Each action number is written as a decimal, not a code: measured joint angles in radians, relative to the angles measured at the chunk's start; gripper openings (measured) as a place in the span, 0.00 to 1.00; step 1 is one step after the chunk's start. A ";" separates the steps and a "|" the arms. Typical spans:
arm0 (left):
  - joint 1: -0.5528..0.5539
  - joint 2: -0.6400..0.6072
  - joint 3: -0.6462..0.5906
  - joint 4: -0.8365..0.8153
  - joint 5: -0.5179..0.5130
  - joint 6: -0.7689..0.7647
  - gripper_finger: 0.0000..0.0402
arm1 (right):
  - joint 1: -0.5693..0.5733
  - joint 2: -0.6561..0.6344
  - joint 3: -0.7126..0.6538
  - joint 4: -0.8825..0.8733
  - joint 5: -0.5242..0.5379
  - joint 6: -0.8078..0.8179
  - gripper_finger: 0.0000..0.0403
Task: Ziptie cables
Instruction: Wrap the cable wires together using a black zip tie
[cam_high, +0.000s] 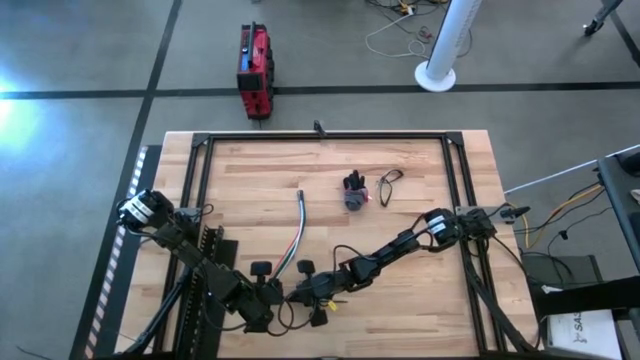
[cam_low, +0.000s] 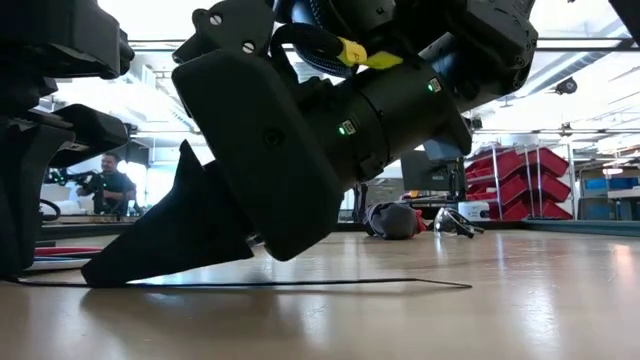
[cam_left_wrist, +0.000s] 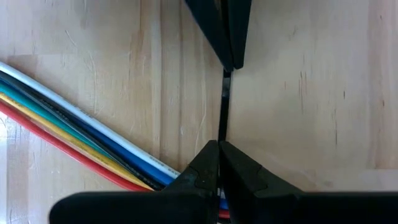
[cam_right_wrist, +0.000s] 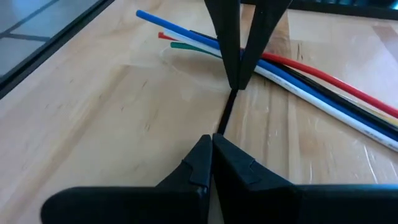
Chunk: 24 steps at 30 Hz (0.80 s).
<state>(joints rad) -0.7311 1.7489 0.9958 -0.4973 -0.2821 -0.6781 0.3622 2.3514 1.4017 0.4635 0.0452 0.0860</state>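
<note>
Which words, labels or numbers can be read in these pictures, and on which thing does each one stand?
"SAL": the only legible letters, on the white box beside the table's right corner in the high view.
Red case on the floor: any label is too small to read.
Red bins in the low view: no readable text.

The table (cam_high: 400, 200) is seen as pale, smooth wood with faint sheen. The cables (cam_left_wrist: 74, 134) are sheathed in glossy plastic; the ziptie (cam_left_wrist: 223, 115) is matt dark plastic.
</note>
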 joint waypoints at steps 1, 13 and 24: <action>0.000 0.000 0.000 0.000 0.000 0.000 0.00 | 0.000 0.001 0.000 0.000 0.000 0.003 0.00; 0.000 0.000 0.001 -0.032 0.016 0.000 0.00 | 0.000 0.002 0.003 -0.055 0.005 0.012 0.00; 0.001 0.000 0.004 -0.067 0.059 -0.005 0.00 | -0.002 0.002 0.003 -0.068 0.008 0.021 0.00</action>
<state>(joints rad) -0.7303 1.7485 0.9995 -0.5645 -0.2228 -0.6831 0.3607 2.3539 1.4044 0.3950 0.0532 0.1070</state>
